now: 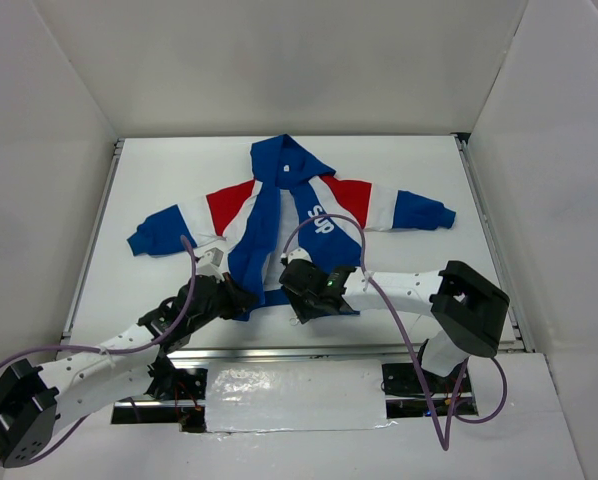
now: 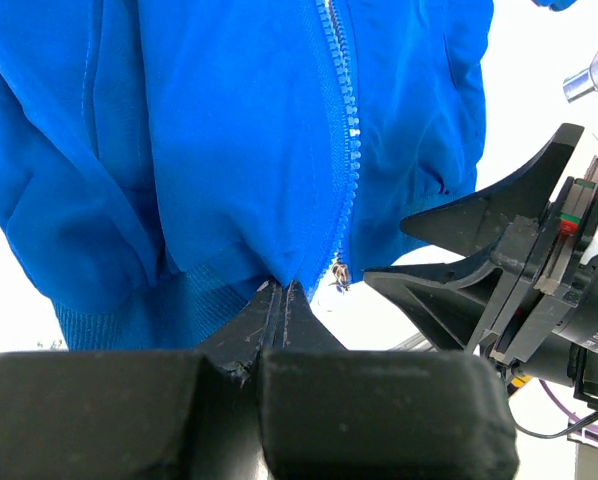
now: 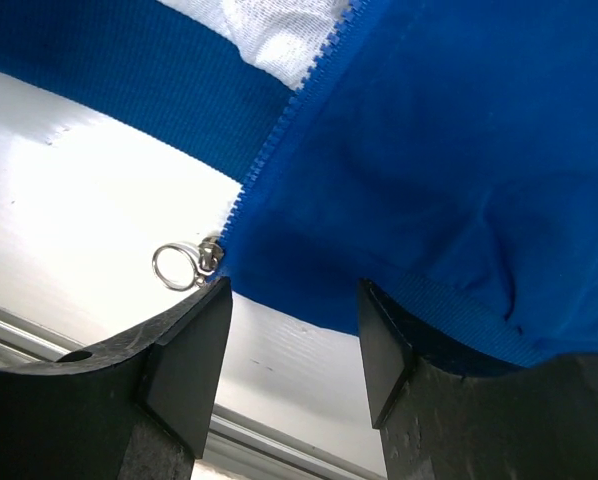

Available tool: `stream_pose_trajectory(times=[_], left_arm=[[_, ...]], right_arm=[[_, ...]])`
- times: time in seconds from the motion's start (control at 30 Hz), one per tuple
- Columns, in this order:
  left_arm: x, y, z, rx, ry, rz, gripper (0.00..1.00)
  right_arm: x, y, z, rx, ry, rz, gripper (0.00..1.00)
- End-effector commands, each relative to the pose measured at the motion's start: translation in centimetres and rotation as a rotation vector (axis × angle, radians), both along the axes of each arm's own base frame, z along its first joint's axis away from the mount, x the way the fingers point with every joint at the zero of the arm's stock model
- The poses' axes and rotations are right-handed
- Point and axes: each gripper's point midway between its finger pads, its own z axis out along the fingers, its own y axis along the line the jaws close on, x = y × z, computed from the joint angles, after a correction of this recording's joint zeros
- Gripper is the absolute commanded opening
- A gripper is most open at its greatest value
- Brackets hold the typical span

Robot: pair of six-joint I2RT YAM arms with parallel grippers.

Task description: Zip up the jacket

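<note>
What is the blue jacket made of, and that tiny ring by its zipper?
The royal blue hooded jacket looks like soft woven cloth, matte and wrinkly, with a ribbed knit hem. The small silver ring by the zipper glints, so probably metal.

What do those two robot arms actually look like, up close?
The left arm and right arm have white links joined by chunky black housings. A purple cable loops along each. The left gripper and right gripper are matte black with wedge-shaped fingers.

White table [image 1: 409,170]: jacket [image 1: 264,235] lies flat, ctr of frame, hood toward top, sleeves spread L/R, hem toward bottom.
</note>
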Motion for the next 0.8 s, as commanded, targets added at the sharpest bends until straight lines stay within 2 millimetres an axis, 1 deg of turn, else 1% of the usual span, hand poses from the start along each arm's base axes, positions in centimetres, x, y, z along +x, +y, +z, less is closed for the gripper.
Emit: stream_pose_trajectory(times=[0.0, 0.17, 0.37, 0.5, 0.77], left_arm=[[0.3, -0.4, 0.8, -0.009, -0.039, -0.024, 0.00], [0.3, -0.4, 0.8, -0.007, -0.037, -0.026, 0.00], [0.3, -0.3, 0.6, -0.002, -0.036, -0.027, 0.00], [0.2, -0.3, 0.5, -0.002, -0.033, -0.028, 0.00], [0.3, -0.5, 0.3, 0.000, -0.029, -0.031, 0.00]], right_arm=[[0.9, 2.1, 1.8, 0.069, -0.046, 0.036, 0.60], [1.2, 2.3, 1.4, 0.060, -0.053, 0.025, 0.60], [1.2, 2.0, 0.4, 0.036, -0.040, -0.003, 0.57], [0.8, 2.0, 0.0, 0.031, -0.025, -0.008, 0.55], [-0.7, 2.3, -0.7, 0.030, 0.009, -0.010, 0.55]])
